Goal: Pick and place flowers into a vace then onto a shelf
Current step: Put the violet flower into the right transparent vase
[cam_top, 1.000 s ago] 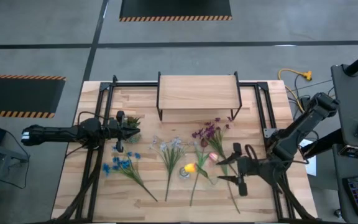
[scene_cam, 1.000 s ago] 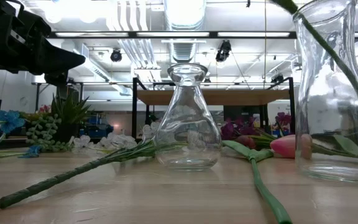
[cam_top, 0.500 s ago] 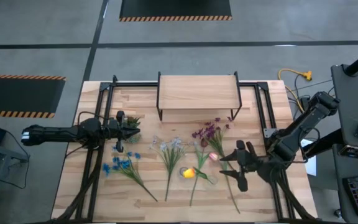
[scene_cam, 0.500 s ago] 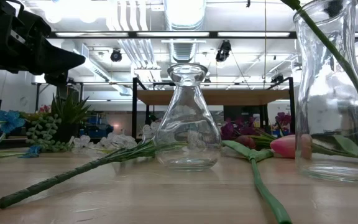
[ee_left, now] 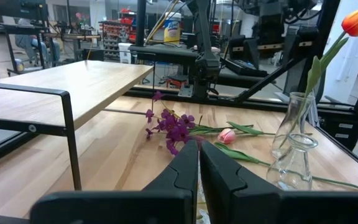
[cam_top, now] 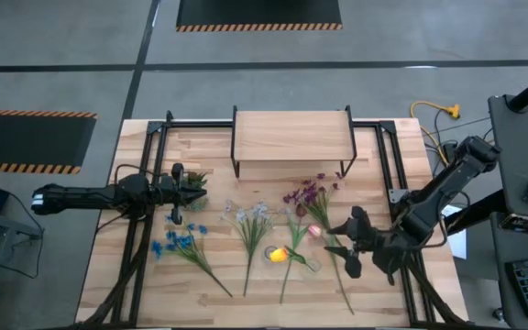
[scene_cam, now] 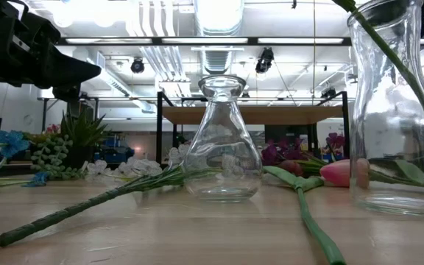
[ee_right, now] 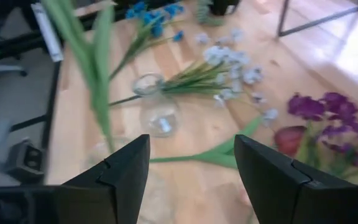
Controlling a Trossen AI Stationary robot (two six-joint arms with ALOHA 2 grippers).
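Done: one yellow-orange tulip (cam_top: 280, 247) stood in the tall clear glass vase (scene_cam: 394, 110).
Left: blue (cam_top: 178, 240), white-lilac (cam_top: 249, 214), purple (cam_top: 306, 194) and pink (cam_top: 313, 231) loose stems lay on the slatted table (cam_top: 392, 156); the low wooden-topped shelf (cam_top: 291, 136) stood bare.
Right gripper (cam_top: 350, 242): jaws spread, empty, just beside the pink stem.
Left gripper (cam_top: 189, 190): clenched, parked by the potted plant (cam_top: 195, 180).
Room: stems crowded mid-table; the front edge lay close.

The left arm lies flat, reaching in from nine o'clock toward the middle of the table. Its left gripper (cam_top: 193, 192) has its two fingers (ee_left: 185, 168) pressed tight together. The right arm bends in from three o'clock. Its right gripper (cam_top: 345, 246) points toward nine o'clock, fingers (ee_right: 122, 171) spread wide apart.
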